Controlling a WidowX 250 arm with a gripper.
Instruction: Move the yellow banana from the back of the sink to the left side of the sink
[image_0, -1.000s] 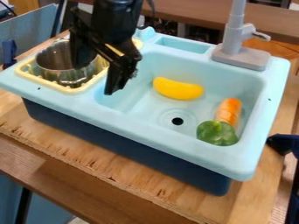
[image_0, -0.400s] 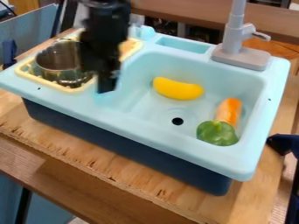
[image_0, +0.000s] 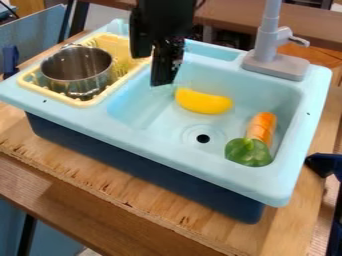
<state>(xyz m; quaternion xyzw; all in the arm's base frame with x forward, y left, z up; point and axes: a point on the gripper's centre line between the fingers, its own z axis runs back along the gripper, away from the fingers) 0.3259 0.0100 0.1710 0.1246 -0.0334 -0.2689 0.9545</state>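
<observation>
The black gripper (image_0: 162, 74) hangs over the back left part of the light blue sink (image_0: 150, 107). Up and to the left of the yellow banana-like toy (image_0: 203, 101), it stands apart from it in the view. This yellow toy lies in the basin behind the drain hole. At the basin's right side rests an orange carrot (image_0: 261, 127), with a green pepper (image_0: 248, 152) against its near end. A metal pot (image_0: 77, 70) stands in the yellow drying rack (image_0: 87, 101), left of the gripper.
A grey faucet (image_0: 268, 45) rises at the sink's back right corner. The sink sits on a wooden board (image_0: 127, 187). A dark blue object (image_0: 324, 164) is at the right edge.
The gripper has moved right, from beside the pot and the basin's left edge to over the basin's back left. The pot and drying rack are less covered. The toys have not moved.
</observation>
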